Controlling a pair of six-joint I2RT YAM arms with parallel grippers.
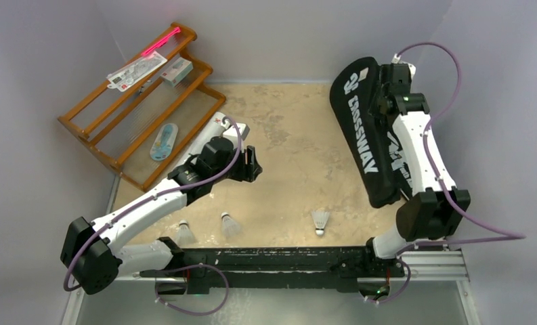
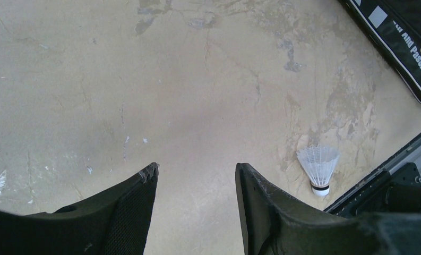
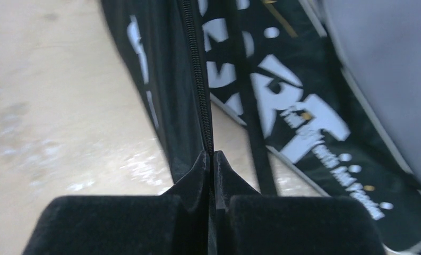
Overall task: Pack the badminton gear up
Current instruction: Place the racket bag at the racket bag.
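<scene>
Zipper [image 3: 197,79] of blurred bag [image 3: 168,117], end hidden inside the closed right tool [image 3: 213,155]

An orange wooden rack [image 1: 133,118] stood tilted in the far left corner of the worn beige tabletop [image 1: 286,135]. On its upper rungs lay a printed card with a pink edge [image 1: 138,70], and just beside it a small white carton [image 1: 176,70]. Lower down on the rack rested a pale blue oval packet [image 1: 164,141]. Plain grey walls [image 1: 272,34] closed in the table.
</scene>
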